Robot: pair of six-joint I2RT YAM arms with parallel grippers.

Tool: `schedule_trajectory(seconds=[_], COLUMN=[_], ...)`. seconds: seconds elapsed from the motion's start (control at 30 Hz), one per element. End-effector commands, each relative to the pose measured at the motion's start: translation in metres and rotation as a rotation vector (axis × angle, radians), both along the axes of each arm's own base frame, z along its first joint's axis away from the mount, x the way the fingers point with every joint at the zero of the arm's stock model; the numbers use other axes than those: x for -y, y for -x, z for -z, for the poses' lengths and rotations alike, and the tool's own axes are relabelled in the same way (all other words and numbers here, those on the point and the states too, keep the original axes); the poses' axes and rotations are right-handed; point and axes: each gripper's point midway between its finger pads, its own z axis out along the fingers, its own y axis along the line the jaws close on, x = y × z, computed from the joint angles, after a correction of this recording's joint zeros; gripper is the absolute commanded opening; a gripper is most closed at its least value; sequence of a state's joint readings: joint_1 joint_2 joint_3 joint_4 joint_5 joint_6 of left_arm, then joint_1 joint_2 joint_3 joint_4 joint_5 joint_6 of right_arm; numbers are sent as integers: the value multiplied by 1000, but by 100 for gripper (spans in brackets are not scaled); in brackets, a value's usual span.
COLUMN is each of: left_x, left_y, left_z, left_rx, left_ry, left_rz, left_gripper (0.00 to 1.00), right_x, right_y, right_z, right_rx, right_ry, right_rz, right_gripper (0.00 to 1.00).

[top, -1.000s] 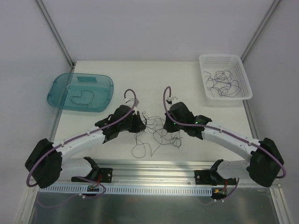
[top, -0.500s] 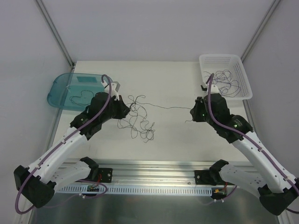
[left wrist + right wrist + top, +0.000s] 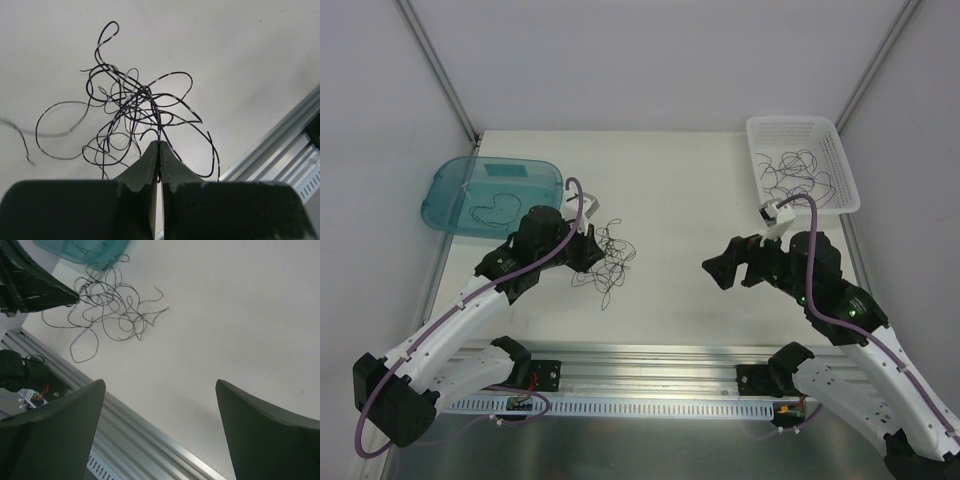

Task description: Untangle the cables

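The tangled cables (image 3: 607, 258), left of the table's (image 3: 670, 190) middle, are apparently pinched by the pressed-together left tool (image 3: 159, 149), while the right tool (image 3: 160, 383) is held spread over open surface well apart.

a robotics lab test cell: a plain white tabletop (image 3: 670, 190) boxed in by blank white walls (image 3: 650, 60) on aluminium posts (image 3: 435, 65), a left arm (image 3: 450, 330) and right arm (image 3: 865, 345) bolted to a slotted metal rail (image 3: 650, 362) with exposed wiring (image 3: 525, 400), and a teal tray (image 3: 440, 205) and white basket (image 3: 795, 125) as the only furnishings.
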State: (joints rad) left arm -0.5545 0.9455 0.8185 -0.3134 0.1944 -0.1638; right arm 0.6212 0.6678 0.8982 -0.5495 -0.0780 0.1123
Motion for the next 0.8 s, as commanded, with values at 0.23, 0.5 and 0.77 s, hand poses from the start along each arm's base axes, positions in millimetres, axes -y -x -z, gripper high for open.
schedule_trajectory(seconds=[0.23,0.5,0.77], left_x=[17,18,20], left_y=[15,22,23], left_z=[-5,3,3], left_rx=[59,48,46], left_ry=[52,56,63], left_rz=[179,215,223], left_gripper=[0,0,0], right_x=[-77,-150,-195], right_y=[0,-33,-69], right_z=[-30,11,69], right_rx=[153,83,-2], right_ry=[-21,36,75], right_rz=[-413,-477,-462], right_gripper=[97,90,74])
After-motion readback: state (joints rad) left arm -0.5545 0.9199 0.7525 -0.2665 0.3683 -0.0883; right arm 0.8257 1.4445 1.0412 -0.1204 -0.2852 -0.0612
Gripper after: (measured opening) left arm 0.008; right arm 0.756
